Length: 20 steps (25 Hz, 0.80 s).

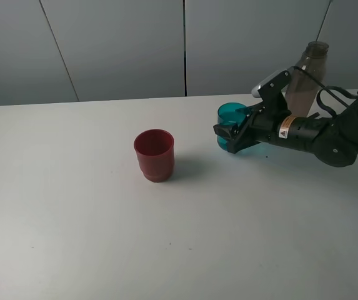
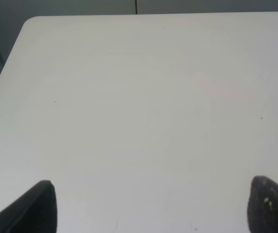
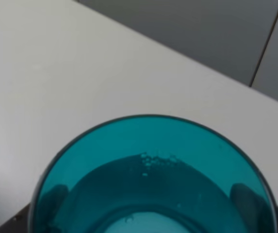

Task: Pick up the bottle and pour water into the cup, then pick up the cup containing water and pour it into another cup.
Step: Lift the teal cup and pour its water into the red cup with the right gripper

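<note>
left gripper (image 2: 151, 208): not in the high view. Its wrist view shows only bare table. Fingers (image 2: 39, 208) spread wide, nothing between them. Idle.
table (image 1: 72, 237): white. Near half and left side carry nothing of the task.
red cup (image 1: 154, 155): mid table, nearest task item. Upright, mouth up, standing alone, well apart from both grippers. Looks dry inside from the high view, but can't be sure.
teal cup (image 1: 231, 115): right of the red cup and a bit farther back. Upright, inside the right gripper's jaws. Can't tell if its base is on the table or just off it.
right gripper (image 1: 228, 136): reaches in from the right, fingers pinching the teal cup's wall from both sides. In the wrist view the fingers (image 3: 245, 199) show as dark shapes through the wall on either side.
water (image 3: 148, 184): in the teal cup, roughly partway up, small bubbles on the surface.
bottle (image 1: 308, 75): far right, upright, behind the right arm, base hidden. Nothing holds it.
done (judged): bottle pour finished, since there is water in the teal cup and the bottle is set down. Cup grasp made.
left (judged): lift the teal cup, carry it left to the red cup, tip the water in.
progress: about halfway or a bit past.
</note>
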### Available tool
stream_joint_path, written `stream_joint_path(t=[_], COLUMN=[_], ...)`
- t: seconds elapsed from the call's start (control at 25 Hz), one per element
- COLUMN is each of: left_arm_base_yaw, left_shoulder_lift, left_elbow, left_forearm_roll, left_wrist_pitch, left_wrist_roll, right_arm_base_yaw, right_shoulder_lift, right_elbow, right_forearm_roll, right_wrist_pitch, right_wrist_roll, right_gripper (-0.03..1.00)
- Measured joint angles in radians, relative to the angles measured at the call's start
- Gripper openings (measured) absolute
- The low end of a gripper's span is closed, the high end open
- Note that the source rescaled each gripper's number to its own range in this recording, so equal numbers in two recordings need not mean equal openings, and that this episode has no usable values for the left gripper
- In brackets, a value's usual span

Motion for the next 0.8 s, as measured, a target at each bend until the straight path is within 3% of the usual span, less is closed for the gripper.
stream_joint_path(t=[0.16, 0.36, 0.8], left_arm_base_yaw=[0.0, 0.0, 0.0], left_shoulder_lift=[0.0, 0.0, 0.0], left_elbow=[0.0, 0.0, 0.0], left_forearm_roll=[0.0, 0.0, 0.0], left_wrist_pitch=[0.0, 0.0, 0.0], left_wrist_roll=[0.0, 0.0, 0.0], right_arm_base_yaw=[0.0, 0.002, 0.13], right_shoulder_lift=[-0.081, -0.121, -0.119], right_elbow=[0.0, -0.065, -0.25], right_forearm_roll=[-0.003, -0.082, -0.134], right_wrist_pitch=[0.005, 0.096, 0.222], right_wrist_roll=[0.033, 0.148, 0.221], right_gripper=[0.12, 0.12, 0.12])
